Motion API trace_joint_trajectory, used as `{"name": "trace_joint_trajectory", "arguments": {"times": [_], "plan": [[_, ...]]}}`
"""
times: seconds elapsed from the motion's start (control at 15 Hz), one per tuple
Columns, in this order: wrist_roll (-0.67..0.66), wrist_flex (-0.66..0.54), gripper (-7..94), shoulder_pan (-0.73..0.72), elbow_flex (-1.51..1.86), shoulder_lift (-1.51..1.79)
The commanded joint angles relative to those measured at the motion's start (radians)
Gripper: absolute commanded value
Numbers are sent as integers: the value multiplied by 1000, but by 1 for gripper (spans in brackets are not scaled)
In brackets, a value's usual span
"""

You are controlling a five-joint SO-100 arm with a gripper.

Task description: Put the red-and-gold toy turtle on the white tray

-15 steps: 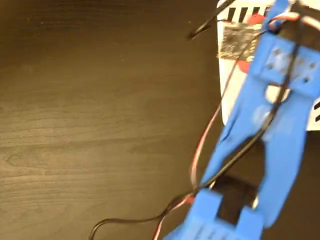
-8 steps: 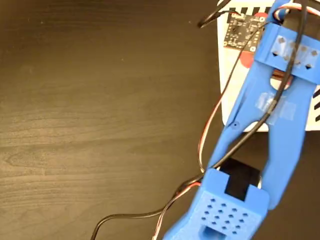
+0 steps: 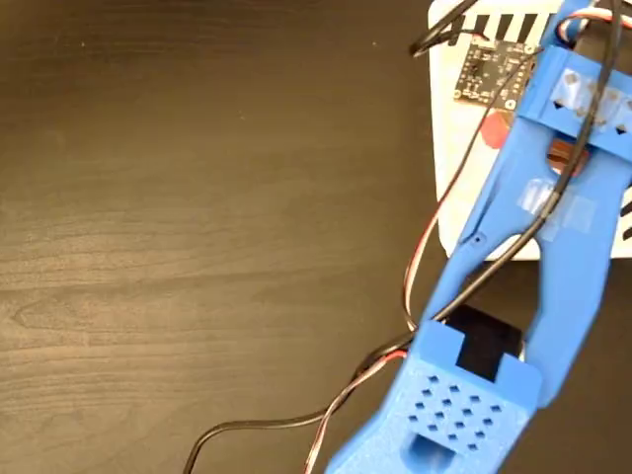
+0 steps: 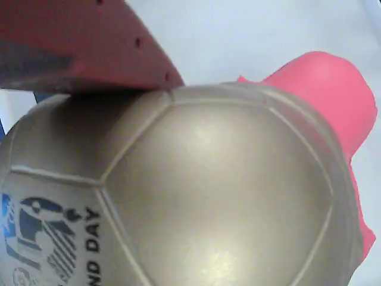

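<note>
Hanging over the top right corner of the dark wood-grain table [image 3: 197,247], the blue plastic arm [image 3: 538,286] had its tool [image 4: 89,71] right against the small squishy turtle with the shiny gold domed shell and coral-red body [image 4: 196,196]. In the wrist view the shell filled nearly the whole picture, a reddish finger [image 4: 83,47] of the tool pressed along its upper left side, and the red head or foot stuck out to the upper right, with pale surface behind it. So the turtle lay directly under the tool, not off to any side. Whether the tool was clamped on it or had let go, I could not tell, since only one finger showed. In the fixed view just a sliver of red [image 3: 494,128] peeked beside the arm, over the large flat white tray with black stripes along its edge [image 3: 456,197], so the toy sat above or on the tray. Compared with half a second before, the arm had shifted slightly right and the circuit board [image 3: 494,74] with it.
</note>
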Motion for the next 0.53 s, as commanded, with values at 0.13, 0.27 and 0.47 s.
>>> {"name": "trace_joint_trajectory", "arguments": {"times": [0.13, 0.27, 0.47], "plan": [[-12, 9, 1, 12, -46, 40], [-18, 9, 31, 14, -41, 37], [-17, 11, 56, 14, -37, 38]]}}
